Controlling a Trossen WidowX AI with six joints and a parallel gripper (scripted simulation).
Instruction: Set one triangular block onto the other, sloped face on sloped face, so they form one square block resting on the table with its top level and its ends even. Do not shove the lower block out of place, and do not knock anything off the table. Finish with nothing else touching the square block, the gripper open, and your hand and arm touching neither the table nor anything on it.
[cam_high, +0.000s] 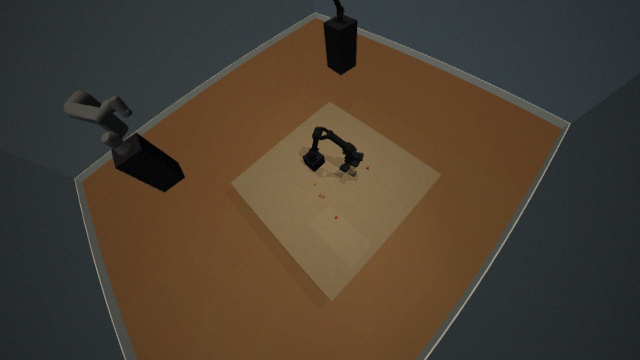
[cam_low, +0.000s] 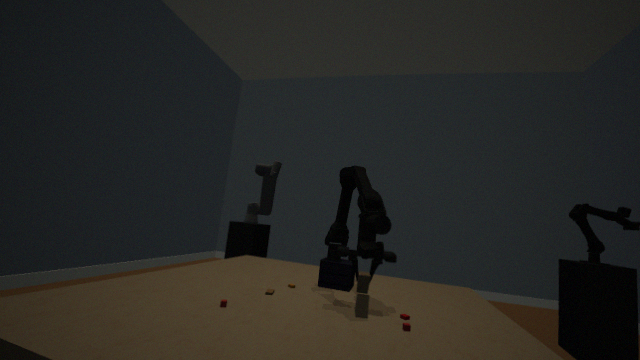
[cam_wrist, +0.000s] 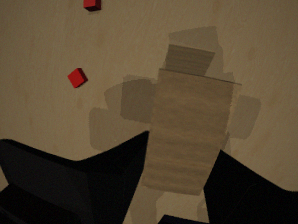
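Observation:
My gripper (cam_low: 364, 278) (cam_wrist: 175, 141) is shut on one light wooden triangular block (cam_low: 364, 284) (cam_wrist: 192, 132), which hangs above the table between the fingertips. The other triangular block (cam_high: 353, 174) (cam_low: 362, 306) (cam_wrist: 189, 60) stands on the table (cam_high: 280, 185) (cam_low: 150, 305). In the exterior view the held block is nearly straight above it, with a small gap showing. In the wrist view the held block hides most of the lower block; only one end shows past its far edge, turned slightly differently. The slopes' match cannot be told.
Two red pieces (cam_low: 404, 316) (cam_low: 406, 327) lie near the lower block, also seen in the wrist view (cam_wrist: 77, 78) (cam_wrist: 92, 5). Another red cube (cam_high: 336, 217) (cam_low: 223, 303), a brown piece (cam_high: 321, 196) (cam_low: 270, 291) and an orange piece (cam_high: 314, 184) (cam_low: 291, 286) lie farther off.

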